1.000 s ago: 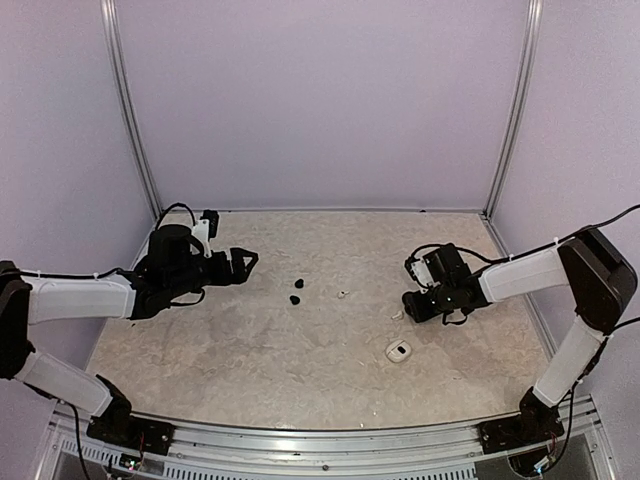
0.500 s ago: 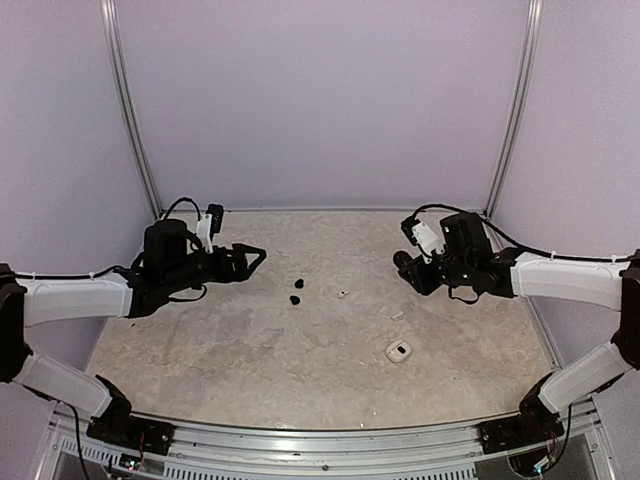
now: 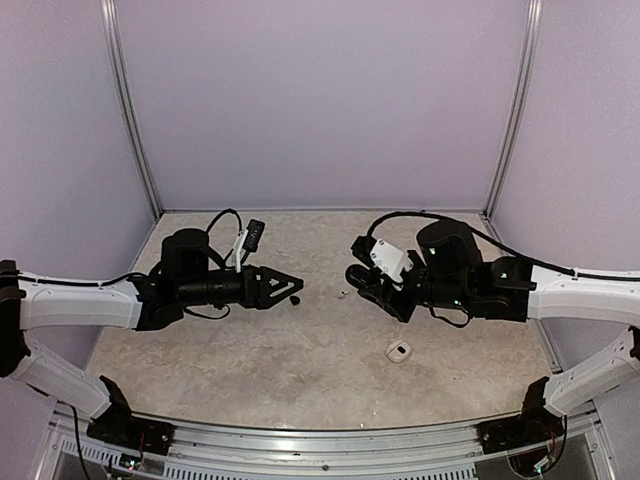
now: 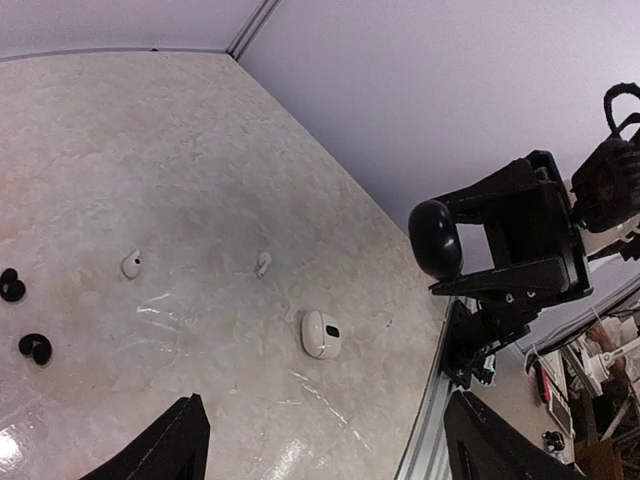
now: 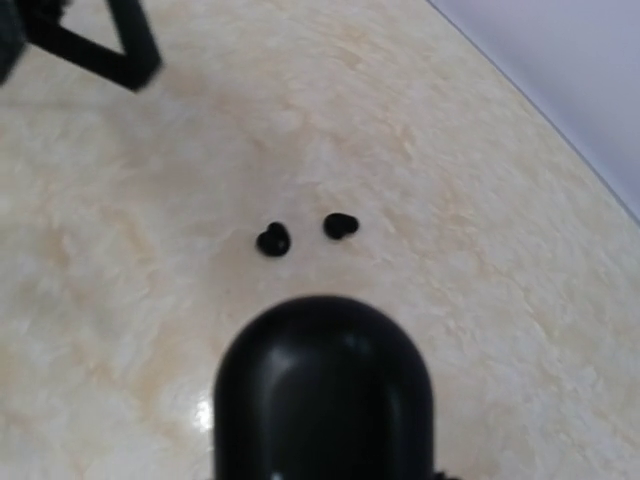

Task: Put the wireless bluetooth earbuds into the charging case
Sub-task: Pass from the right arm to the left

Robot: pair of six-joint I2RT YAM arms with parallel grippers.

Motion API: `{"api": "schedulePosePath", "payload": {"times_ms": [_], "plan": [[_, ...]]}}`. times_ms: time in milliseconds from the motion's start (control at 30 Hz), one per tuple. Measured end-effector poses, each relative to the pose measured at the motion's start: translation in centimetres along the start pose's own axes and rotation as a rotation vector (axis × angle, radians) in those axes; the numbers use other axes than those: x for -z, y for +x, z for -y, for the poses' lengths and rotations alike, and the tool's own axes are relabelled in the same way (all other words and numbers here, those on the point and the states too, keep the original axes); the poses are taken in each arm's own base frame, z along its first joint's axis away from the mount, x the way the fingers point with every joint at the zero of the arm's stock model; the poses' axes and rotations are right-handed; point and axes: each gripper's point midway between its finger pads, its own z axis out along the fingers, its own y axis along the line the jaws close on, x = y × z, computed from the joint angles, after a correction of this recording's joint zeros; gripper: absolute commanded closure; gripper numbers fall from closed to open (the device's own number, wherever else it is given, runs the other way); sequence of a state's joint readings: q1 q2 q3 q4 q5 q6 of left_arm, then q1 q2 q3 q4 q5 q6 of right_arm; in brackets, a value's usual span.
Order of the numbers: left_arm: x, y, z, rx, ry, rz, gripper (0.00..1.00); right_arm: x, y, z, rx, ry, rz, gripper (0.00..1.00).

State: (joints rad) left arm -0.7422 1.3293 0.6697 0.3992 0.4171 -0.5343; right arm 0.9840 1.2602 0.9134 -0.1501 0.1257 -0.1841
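Two tiny black earbuds (image 5: 273, 240) (image 5: 341, 226) lie side by side on the table, also in the left wrist view (image 4: 12, 285) (image 4: 36, 348). From above one bud (image 3: 296, 299) shows just below the left fingertips; the other is hidden by them. My left gripper (image 3: 291, 287) is open and empty, well above the table. My right gripper (image 3: 357, 279) is shut on the black oval charging case (image 4: 434, 238), held above the table to the right of the buds. The case (image 5: 325, 390) fills the bottom of the right wrist view and hides the fingers.
A white oval case (image 3: 399, 351) lies near the front right, also in the left wrist view (image 4: 321, 334). Two small white buds (image 4: 131, 264) (image 4: 263, 264) lie between it and the black buds. The purple walls enclose the table.
Both arms have swung in toward the middle. The left gripper has moved right, still high above the table. The right gripper has moved left with the black case.
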Motion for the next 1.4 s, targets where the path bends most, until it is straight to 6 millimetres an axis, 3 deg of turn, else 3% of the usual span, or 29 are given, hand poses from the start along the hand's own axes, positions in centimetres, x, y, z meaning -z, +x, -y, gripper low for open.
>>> {"api": "schedulePosePath", "payload": {"times_ms": [133,433,733,967,1067,1133,1200,1300,1400], "plan": [[-1.1,0.4,2.2,0.028,0.086,-0.025,0.24,0.4,-0.4,-1.9,0.096,0.004,-0.020,0.65],[-4.1,0.9,5.8,0.040,0.200,-0.080,0.38,0.3,-0.4,-4.2,0.236,0.036,-0.069,0.65],[-5.7,2.6,7.4,0.041,0.256,-0.139,0.53,0.4,-0.4,-5.5,0.323,0.057,-0.084,0.65],[-5.8,2.8,7.7,0.041,0.270,-0.148,0.81,0.6,-0.6,-5.9,0.355,0.072,-0.082,0.62],[-5.8,2.6,7.9,0.039,0.278,-0.144,0.92,0.6,-0.6,-5.7,0.361,0.084,-0.084,0.54],[-5.8,2.5,8.0,0.034,0.281,-0.142,0.98,0.7,-0.7,-5.6,0.363,0.088,-0.081,0.43],[-5.8,2.5,8.0,0.033,0.284,-0.143,1.00,0.8,-0.9,-5.5,0.356,0.094,-0.070,0.30],[-5.8,2.5,8.1,0.033,0.286,-0.144,1.00,1.6,-1.5,-5.0,0.327,0.114,-0.027,0.02],[-5.8,2.5,8.1,0.031,0.285,-0.143,1.00,3.3,-2.1,-4.5,0.298,0.127,0.041,0.00]]}}
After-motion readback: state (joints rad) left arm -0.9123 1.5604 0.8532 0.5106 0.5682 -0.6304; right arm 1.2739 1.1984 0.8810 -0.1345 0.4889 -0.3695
